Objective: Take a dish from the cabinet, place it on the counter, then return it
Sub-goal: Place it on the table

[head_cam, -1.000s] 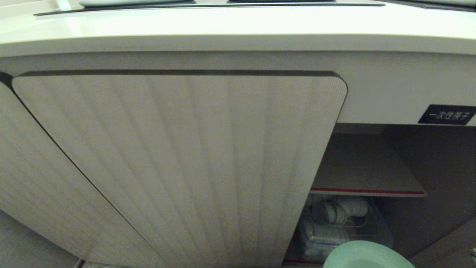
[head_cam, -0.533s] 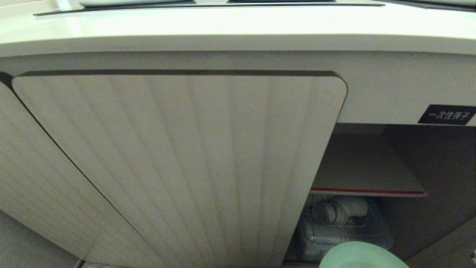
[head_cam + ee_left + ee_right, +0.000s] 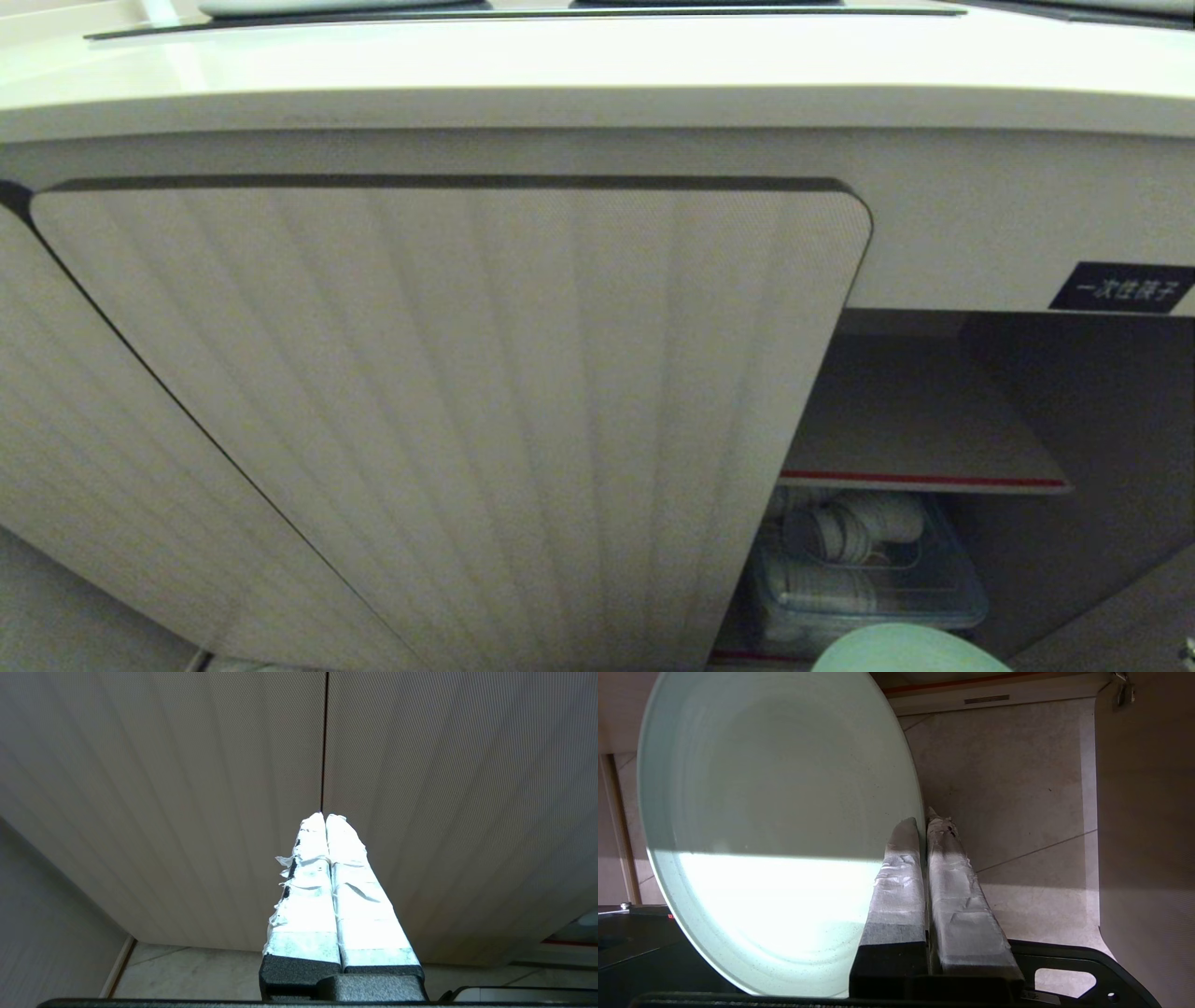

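The pale mint-green dish [image 3: 775, 812] fills much of the right wrist view, with my right gripper [image 3: 922, 819] shut on its rim, one taped finger on each face. In the head view only the dish's top arc [image 3: 906, 651] shows at the bottom edge, in front of the open right side of the cabinet [image 3: 467, 420]; the right gripper itself is out of that view. The cream counter [image 3: 597, 56] runs across the top. My left gripper [image 3: 324, 816] is shut on nothing, parked facing the seam between two ribbed doors.
Inside the cabinet a red-edged shelf [image 3: 924, 481] sits above a clear bin [image 3: 868, 579] of white ware. A black label [image 3: 1120, 287] is on the cabinet front. An open door panel [image 3: 1143, 835] stands beside the right gripper, over tiled floor [image 3: 1008, 788].
The dish's arc has sunk a little toward the bottom edge of the head view. Cabinet, counter and left arm are unchanged.
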{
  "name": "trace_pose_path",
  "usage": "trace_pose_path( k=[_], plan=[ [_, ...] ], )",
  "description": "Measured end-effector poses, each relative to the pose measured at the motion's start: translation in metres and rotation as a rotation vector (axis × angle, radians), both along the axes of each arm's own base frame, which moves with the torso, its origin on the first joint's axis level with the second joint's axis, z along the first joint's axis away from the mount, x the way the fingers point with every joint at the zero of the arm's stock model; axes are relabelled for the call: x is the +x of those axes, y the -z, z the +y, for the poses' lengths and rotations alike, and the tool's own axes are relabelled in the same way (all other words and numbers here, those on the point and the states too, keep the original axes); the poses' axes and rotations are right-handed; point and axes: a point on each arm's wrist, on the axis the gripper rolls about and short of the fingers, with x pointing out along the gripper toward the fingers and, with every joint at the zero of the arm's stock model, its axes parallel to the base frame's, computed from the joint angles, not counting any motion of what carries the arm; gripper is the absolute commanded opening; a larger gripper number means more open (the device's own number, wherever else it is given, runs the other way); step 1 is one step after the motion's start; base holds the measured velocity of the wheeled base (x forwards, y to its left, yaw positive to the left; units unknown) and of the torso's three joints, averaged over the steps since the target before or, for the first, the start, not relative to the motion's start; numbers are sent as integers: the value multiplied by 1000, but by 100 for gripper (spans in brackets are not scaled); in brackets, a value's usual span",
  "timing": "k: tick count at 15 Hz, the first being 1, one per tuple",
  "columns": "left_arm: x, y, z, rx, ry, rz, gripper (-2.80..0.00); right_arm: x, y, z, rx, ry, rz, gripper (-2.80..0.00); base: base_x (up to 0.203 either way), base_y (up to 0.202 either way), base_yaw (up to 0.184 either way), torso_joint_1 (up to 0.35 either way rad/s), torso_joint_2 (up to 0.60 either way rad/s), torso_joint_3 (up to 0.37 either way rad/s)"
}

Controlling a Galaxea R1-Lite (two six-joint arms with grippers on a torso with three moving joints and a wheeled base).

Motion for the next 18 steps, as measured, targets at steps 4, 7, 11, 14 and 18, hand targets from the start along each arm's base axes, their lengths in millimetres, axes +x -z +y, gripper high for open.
trace_pose_path(
  k=[4,7,11,14,18],
  plan=[
    [0,0,0,0,-1,0,-280,0,0,0,-2,0,6,-280,0,0,0,0,0,0],
    [0,0,0,0,-1,0,-280,0,0,0,-6,-4,4,-280,0,0,0,0,0,0],
    [0,0,0,0,-1,0,-280,-1,0,0,-7,-10,1,-280,0,0,0,0,0,0],
    [0,0,0,0,-1,0,-280,-2,-1,1,-9,-39,-14,-280,0,0,0,0,0,0],
    [0,0,0,0,0,0,-280,-4,-3,3,-19,-84,-42,-280,0,0,0,0,0,0]
  ],
)
